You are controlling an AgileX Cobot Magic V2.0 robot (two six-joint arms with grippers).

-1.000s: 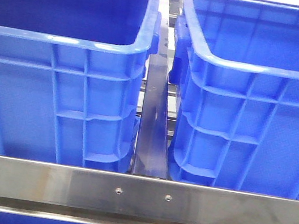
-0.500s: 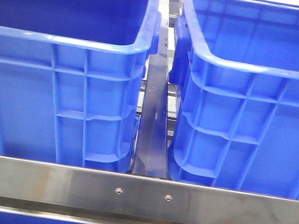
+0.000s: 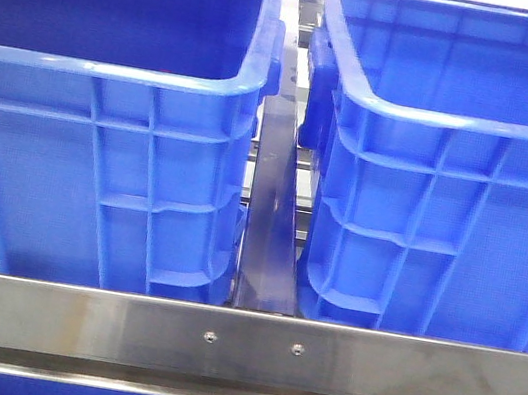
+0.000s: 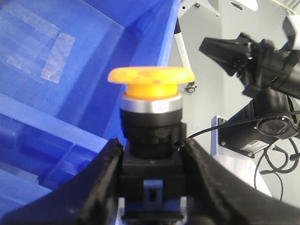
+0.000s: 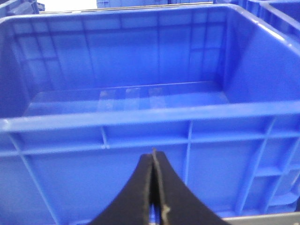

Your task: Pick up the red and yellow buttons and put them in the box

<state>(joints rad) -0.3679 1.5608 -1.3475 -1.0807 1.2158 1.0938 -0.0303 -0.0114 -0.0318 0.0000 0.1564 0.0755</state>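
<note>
Two large blue plastic crates fill your front view, the left crate (image 3: 103, 130) and the right crate (image 3: 448, 188) side by side behind a steel rail (image 3: 239, 346), with just a dark gripper tip in sight at the top edge, above the left crate. In the left wrist view your left gripper (image 4: 152, 183) has its black fingers (image 4: 101, 187) closed on the black body of the yellow mushroom-cap push button (image 4: 151, 82), cap pointing away from the wrist, stem in line with the fingers, a blue crate wall (image 4: 70, 93) just beyond; whether it is over the opening I cannot tell. Your right gripper (image 5: 153, 197) is pressed closed on nothing, facing a blue crate (image 5: 140, 117); only a sliver of red shows in the left crate, so the left arm likely releases first.
</note>
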